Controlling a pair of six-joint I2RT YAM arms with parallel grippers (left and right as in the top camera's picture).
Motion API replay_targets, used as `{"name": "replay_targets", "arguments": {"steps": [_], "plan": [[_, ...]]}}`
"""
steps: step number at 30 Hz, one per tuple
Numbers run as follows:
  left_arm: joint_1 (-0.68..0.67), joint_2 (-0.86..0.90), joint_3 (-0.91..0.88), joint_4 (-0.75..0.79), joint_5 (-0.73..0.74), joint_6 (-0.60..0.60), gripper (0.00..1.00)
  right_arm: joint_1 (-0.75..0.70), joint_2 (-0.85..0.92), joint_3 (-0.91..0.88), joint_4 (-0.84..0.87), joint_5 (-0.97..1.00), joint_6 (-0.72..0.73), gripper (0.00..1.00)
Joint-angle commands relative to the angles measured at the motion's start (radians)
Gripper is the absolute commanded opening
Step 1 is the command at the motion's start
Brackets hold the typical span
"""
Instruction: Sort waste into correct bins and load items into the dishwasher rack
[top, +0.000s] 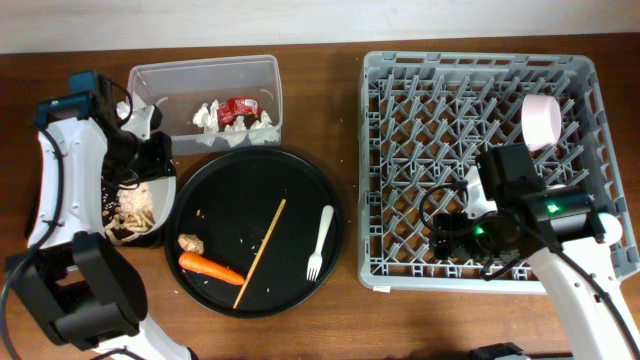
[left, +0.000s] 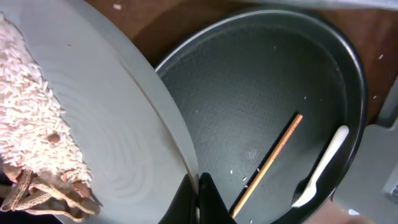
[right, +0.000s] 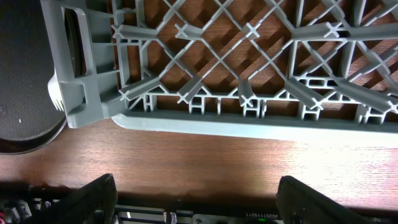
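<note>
Brown wooden table (top: 340, 320). At 11 o'clock the clear tub (top: 205, 95) holds crumpled napkins (top: 210, 117), count unclear, and one red wrapper (top: 238, 108). The round black tray (top: 300, 200) at 6 carries one carrot (top: 210, 267), one chopstick (top: 260, 252), one fork (top: 320, 242) and one brown scrap (top: 190, 243). The rack (top: 480, 62) at 3 holds one pink bowl (top: 541, 120). The left gripper (left: 198, 202) pinches the rim of the white bowl (left: 124, 143), which has rice (left: 31, 118) inside, over the shallow black tray (top: 150, 238) at 9, mostly hidden. The right gripper (right: 196, 199) is spread wide and empty at the rack's 6 o'clock edge.

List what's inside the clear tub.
Crumpled white napkins and a small red wrapper lie in the clear tub, toward its right side. The left arm covers the tub's near-left corner, so anything there is hidden.
</note>
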Motion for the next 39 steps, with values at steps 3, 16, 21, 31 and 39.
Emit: {"name": "replay_targets", "arguments": {"steps": [3, 16, 21, 31, 39], "plan": [[0.077, -0.036, 0.021, 0.013, 0.191, 0.097, 0.0, -0.003, -0.007, -0.004, -0.008, 0.016, 0.013, 0.86], [0.398, -0.036, 0.02, -0.063, 0.779, 0.324, 0.0, -0.003, -0.007, -0.004, -0.014, 0.016, 0.013, 0.86], [0.433, -0.036, 0.02, -0.092, 0.814, 0.356, 0.0, -0.003, -0.007, -0.004, -0.014, 0.016, 0.013, 0.86], [0.43, -0.032, 0.02, -0.217, 0.813, 0.394, 0.01, -0.003, -0.007, -0.004, -0.016, 0.016, 0.013, 0.86], [-0.022, -0.032, 0.02, -0.22, 0.584, 0.393, 0.01, -0.003, -0.007, -0.004, -0.026, 0.012, 0.013, 0.86]]}}
